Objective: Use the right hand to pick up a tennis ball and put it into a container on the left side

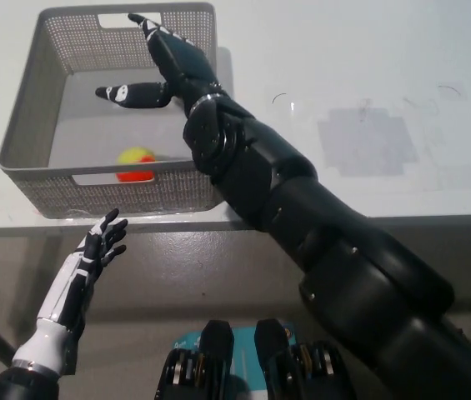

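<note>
the tennis ball (137, 163), yellow above and orange-red below, lies on the floor of the grey mesh container (31, 108), close to its near wall. it looks light, springy and fuzzy, so it should not slip; a wrap around its widest part would hold it best, though it may roll if nudged. the right robot hand (164, 67) hangs over the container, fingers spread, holding nothing. the left robot hand (102, 246) rests below the desk (343, 75) edge, fingers apart. by the look of it, the ball is already placed.
</note>
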Tool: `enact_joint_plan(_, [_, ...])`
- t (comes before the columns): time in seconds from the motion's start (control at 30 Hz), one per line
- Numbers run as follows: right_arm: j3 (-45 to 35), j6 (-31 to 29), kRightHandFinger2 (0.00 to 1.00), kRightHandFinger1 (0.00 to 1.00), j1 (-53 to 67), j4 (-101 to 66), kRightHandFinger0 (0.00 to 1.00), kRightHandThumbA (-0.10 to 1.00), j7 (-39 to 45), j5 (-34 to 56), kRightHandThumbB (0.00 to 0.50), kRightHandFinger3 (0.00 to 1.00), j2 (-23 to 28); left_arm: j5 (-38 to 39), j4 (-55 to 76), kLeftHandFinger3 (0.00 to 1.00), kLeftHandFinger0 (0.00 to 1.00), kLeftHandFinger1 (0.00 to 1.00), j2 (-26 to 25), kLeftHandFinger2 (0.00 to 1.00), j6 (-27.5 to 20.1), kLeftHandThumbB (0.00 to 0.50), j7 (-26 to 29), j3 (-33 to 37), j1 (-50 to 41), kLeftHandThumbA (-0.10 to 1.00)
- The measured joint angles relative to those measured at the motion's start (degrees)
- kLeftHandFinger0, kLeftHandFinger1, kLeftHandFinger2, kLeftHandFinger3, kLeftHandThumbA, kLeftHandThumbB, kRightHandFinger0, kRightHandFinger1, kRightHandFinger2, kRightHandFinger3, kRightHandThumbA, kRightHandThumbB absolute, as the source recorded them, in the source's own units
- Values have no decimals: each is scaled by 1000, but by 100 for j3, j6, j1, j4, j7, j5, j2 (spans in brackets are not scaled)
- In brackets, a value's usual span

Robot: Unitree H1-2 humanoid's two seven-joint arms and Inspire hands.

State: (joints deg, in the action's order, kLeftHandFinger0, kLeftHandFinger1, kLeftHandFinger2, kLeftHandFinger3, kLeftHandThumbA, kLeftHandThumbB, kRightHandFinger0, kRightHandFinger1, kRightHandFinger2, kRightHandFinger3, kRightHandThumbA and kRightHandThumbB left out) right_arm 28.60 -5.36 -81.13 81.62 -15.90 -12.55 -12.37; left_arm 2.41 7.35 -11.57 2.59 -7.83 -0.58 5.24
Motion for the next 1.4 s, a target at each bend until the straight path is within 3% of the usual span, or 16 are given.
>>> enact_joint_plan(0.13, [-220, -85, 1000, 1000, -56, -185, 1000, 1000, -23, -31, 425, 1000, 175, -23, 0, 1000, 1000, 1000, -15, 1000, 6, 63, 0, 4, 10, 1000])
enact_joint_plan(0.2, [-335, -158, 1000, 1000, -61, -344, 1000, 1000, -40, -36, 397, 1000, 271, -30, 0, 1000, 1000, 1000, -22, 1000, 11, 49, 0, 7, 18, 1000])
enact_joint_plan(0.33, [-816, -328, 1000, 1000, 33, -1374, 1000, 1000, -32, -8, 390, 1000, 682, -44, -2, 1000, 1000, 1000, -31, 1000, 41, 73, 0, 19, 24, 981])
enact_joint_plan(0.47, [-1045, -300, 1000, 1000, 369, -2279, 1000, 1000, 6, 33, 358, 1000, 924, -41, -12, 1000, 1000, 1000, -31, 1000, 59, 20, 0, 22, 23, 992])
enact_joint_plan(0.53, [-1138, -280, 1000, 1000, 656, -2749, 1000, 1000, 25, 52, 377, 1000, 1012, -42, -17, 1000, 1000, 1000, -29, 1000, 65, 3, 0, 29, 22, 1000])
enact_joint_plan(0.57, [-1167, -270, 1000, 1000, 808, -2931, 1000, 1000, 32, 56, 336, 1000, 1041, -42, -23, 1000, 1000, 1000, -30, 1000, 66, 0, 0, 32, 21, 1000])
enact_joint_plan(0.6, [-1202, -252, 1000, 1000, 989, -3202, 1000, 1000, 39, 61, 321, 1000, 1082, -42, -30, 1000, 1000, 1000, -29, 1000, 68, 0, 1, 35, 21, 1000])
enact_joint_plan(0.7, [-1273, -219, 1000, 1000, 1526, -3832, 1000, 1000, 68, 73, 340, 1000, 1157, -42, -59, 1000, 1000, 1000, -28, 1000, 74, 6, 0, 40, 20, 1000])
enact_joint_plan(0.73, [-1297, -198, 1000, 1000, 1780, -4094, 1000, 1000, 85, 77, 440, 1000, 1188, -41, -72, 1000, 1000, 1000, -27, 1000, 78, 0, 0, 44, 20, 1000])
enact_joint_plan(0.77, [-1315, -191, 1000, 1000, 1922, -4209, 1000, 1000, 94, 78, 333, 1000, 1203, -41, -74, 1000, 1000, 1000, -26, 1000, 79, 0, 0, 45, 17, 1000])
enact_joint_plan(0.87, [-1396, -168, 1000, 1000, 2620, -4897, 1000, 1000, 124, 80, 322, 1000, 1287, -40, -91, 1000, 1000, 1000, -22, 1000, 82, 2, 0, 51, 6, 1000])
enact_joint_plan(0.93, [-1437, -163, 1000, 1000, 3020, -5249, 1000, 1000, 141, 82, 280, 1000, 1343, -40, -95, 1000, 1000, 1000, -17, 1000, 82, 18, 0, 53, -3, 1000])
enact_joint_plan(1.07, [-1538, -157, 1000, 1000, 4096, -6107, 1000, 1000, 184, 94, 270, 1000, 1530, -32, -100, 1000, 1000, 1000, -12, 1000, 82, 29, 0, 58, -39, 1000])
enact_joint_plan(1.27, [-1710, -196, 1000, 1000, 5781, -7356, 1000, 1000, 250, 180, 305, 1000, 1881, -9, -73, 1000, 1000, 1000, 11, 1000, 81, 15, -2, 88, -231, 1000])
enact_joint_plan(1.4, [-1867, -383, 1000, 1000, 7015, -8206, 1000, 1000, 365, 376, 306, 1000, 2158, 102, 68, 1000, 1000, 1000, 35, 1000, 39, 66, -55, 125, -538, 1000])
